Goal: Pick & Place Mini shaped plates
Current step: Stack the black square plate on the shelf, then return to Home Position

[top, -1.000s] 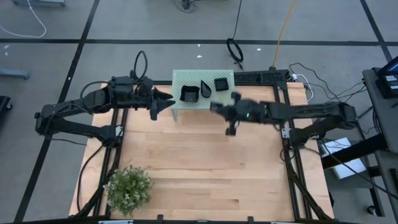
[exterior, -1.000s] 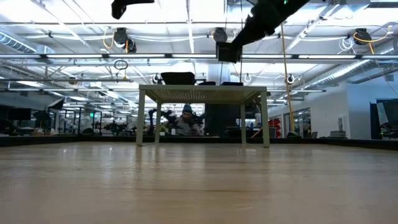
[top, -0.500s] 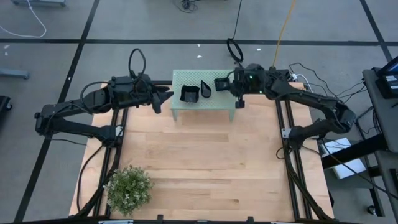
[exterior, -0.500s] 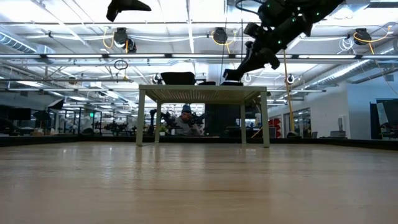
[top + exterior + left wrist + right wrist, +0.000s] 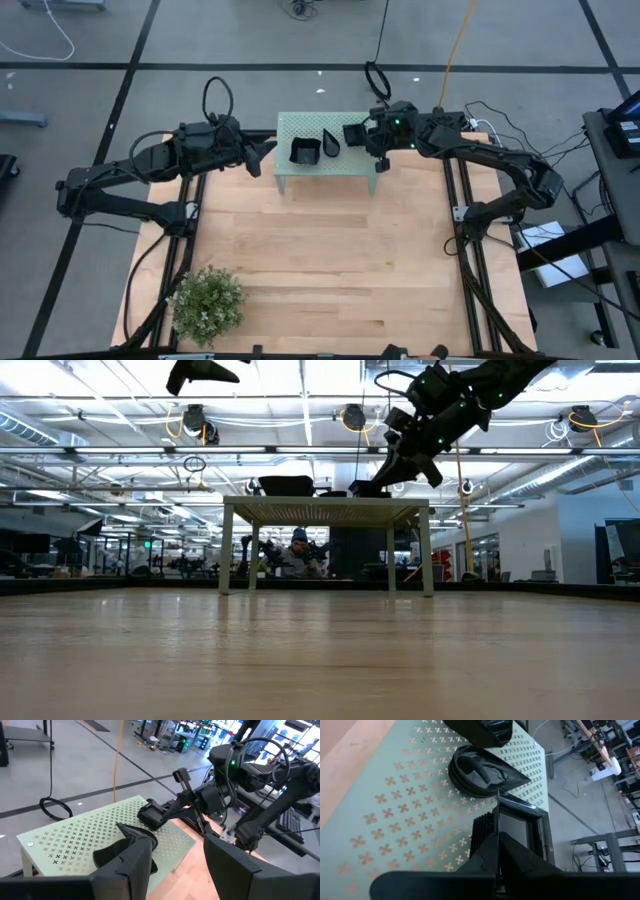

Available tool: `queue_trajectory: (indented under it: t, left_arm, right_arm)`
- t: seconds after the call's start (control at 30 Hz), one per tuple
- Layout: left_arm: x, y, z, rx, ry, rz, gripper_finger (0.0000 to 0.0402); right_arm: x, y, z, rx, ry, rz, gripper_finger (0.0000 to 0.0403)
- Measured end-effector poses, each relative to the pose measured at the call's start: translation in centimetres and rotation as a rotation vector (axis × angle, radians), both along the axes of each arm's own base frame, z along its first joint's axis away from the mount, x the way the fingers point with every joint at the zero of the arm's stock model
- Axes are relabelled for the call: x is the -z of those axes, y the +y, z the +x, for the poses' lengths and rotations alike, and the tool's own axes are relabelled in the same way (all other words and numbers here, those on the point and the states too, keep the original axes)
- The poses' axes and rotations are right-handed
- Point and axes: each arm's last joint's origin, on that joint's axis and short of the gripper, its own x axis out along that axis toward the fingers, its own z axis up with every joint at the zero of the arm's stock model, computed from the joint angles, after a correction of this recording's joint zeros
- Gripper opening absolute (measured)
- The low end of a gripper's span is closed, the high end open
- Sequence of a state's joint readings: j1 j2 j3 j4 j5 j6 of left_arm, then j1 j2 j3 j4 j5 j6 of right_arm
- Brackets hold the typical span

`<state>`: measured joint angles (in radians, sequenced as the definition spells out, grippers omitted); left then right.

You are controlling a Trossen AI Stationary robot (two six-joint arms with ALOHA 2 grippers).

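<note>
Right wrist view alone: right end effector [image 5: 496, 836] pinching square plate [image 5: 512, 827] rim.

- You've got glossy black plates [image 5: 485, 772] – smooth, plastic-looking
- Your stand [image 5: 300, 127] is matt mint-green perforated sheet
- Table [image 5: 320, 260] is pale wood – smooth, visible grain

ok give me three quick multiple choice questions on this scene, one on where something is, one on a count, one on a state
1. Where are the black plates?
A. on the green stand
B. on the wooden tabletop
C. beside the plant

2. How many shapes of black plate are on the stand?
A. one
B. three
C. six

3. How is the right pincer?
A. wide open above the plant
B. shut on the small square plate
C. resting on the wood

Key: 1 A, all lie on the green stand. 2 B, wavy, teardrop, small square. 3 B, the right pincer pinches its rim.
</note>
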<state>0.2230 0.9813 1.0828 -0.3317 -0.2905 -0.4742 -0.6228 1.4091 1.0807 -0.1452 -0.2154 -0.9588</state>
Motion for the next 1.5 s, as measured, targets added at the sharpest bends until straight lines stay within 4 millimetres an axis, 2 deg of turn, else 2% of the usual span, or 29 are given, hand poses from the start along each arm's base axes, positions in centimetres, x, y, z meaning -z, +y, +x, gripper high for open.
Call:
queue_trajectory:
  t: [1.23,1.5]
  left_arm:
    - [0.00,0.00,0.00,-0.007,-0.014,-0.024,0.0184]
    - [0.00,0.00,0.00,-0.010,-0.023,-0.040,0.0184]
  right_arm:
    - [-0.05,0.16,-0.28,0.068,-0.014,0.093,0.0001]
    - [-0.02,0.10,-0.32,0.088,-0.006,0.083,0.0049]
